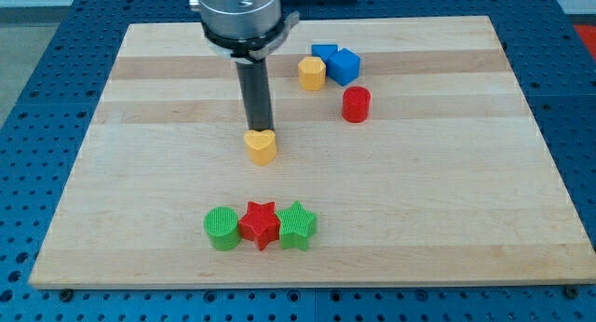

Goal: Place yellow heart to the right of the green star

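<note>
A wooden board is seen lying on a blue perforated table. Near the view's bottom, left of centre, three blocks are lined up in a row, each touching the next: a green cylinder at the view's left end, a red star in the middle, and the green star at the view's right end.

Above that row, well apart from it and roughly over the red star, the yellow heart is found near the middle of the board. It is thus placed toward the view's top and slightly to the left of the green star, not at its right side. The dark rod is held upright directly behind the heart, and my tip is set against the heart's upper edge, on the side toward the view's top; contact appears to be made, though this cannot be told for certain. No jaws are carried by the tool, so nothing is spread, pressed together or pinched.

Further to the view's right and toward its top, a yellow block of unclear shape is seen, with two blue blocks, one just behind it and one beside it, clustered closely. A red cylinder stands alone just below that cluster
</note>
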Motion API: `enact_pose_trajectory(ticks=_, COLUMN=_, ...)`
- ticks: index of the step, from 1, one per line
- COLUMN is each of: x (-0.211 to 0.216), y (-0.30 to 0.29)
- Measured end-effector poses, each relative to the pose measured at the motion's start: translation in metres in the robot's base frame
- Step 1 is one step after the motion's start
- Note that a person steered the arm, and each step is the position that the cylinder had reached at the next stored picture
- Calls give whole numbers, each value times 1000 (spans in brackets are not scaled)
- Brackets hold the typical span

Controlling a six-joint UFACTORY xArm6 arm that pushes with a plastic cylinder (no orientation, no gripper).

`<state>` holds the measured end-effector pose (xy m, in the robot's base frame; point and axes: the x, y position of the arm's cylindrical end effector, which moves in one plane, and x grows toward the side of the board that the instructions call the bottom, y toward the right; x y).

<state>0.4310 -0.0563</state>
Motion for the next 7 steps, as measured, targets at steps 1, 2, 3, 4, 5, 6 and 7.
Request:
enact_pose_trajectory(ticks=1, x=34, y=20)
enact_pose_trajectory(ticks=2, x=19, y=19)
enact_pose_trajectory(ticks=3, x=-17, y=-10)
enact_pose_trajectory(ticks=4, x=-6, y=-55)
enact_pose_trajectory(ticks=5, x=32, y=-61)
enact_pose_trajectory(ticks=6, x=51, y=-21)
enact_pose_trajectory(ticks=7, x=65, y=41)
